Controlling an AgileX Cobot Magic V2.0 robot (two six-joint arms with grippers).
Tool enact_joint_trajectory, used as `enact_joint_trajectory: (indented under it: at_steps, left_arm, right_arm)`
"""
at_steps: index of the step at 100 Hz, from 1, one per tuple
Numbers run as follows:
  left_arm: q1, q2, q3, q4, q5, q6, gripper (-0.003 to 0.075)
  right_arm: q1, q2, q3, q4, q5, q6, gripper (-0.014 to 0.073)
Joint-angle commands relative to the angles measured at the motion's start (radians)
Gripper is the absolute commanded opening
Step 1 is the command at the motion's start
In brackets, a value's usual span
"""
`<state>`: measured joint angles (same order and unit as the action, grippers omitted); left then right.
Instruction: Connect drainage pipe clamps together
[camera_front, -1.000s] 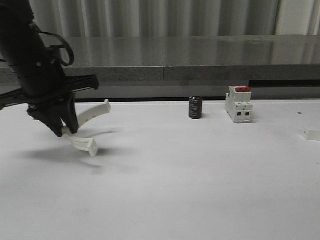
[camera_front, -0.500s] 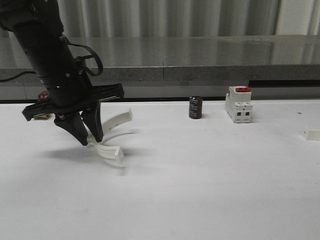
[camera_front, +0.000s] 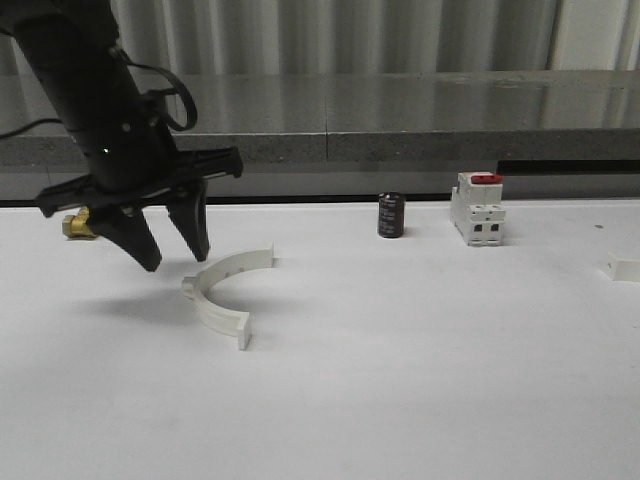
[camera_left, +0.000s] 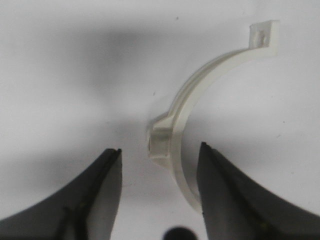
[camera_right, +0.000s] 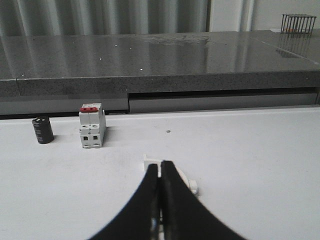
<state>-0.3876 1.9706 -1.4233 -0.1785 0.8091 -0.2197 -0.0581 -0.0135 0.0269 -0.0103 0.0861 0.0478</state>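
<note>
Two grippers: left gripper (camera_front: 172, 252) has let go, jaws spread above the near clamp (camera_front: 222, 289); right gripper (camera_right: 160, 200) pinched closed, empty.
Near clamp: released left of the breaker (camera_front: 477, 208).
Far clamp (camera_right: 170, 172): right of breaker, unjoined.

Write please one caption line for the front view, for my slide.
Left gripper hangs open above a white half-ring clamp lying on the table.
</note>
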Motion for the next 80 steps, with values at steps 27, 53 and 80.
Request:
enact_joint_trajectory:
  at_steps: [27, 53, 80]
  left_arm:
    - [0.049, -0.265, -0.026, 0.045, 0.066, 0.121, -0.0021]
    - [0.150, -0.451, 0.055, 0.088, 0.033, 0.165, -0.0021]
    - [0.297, -0.695, 0.268, 0.095, -0.100, 0.220, -0.0021]
  right_arm:
    - [-0.006, -0.016, -0.016, 0.002, -0.086, -0.008, -0.0065]
    - [-0.006, -0.016, -0.016, 0.002, -0.086, -0.008, -0.0065]
    - [-0.006, -0.016, -0.016, 0.002, -0.091, -0.008, -0.0065]
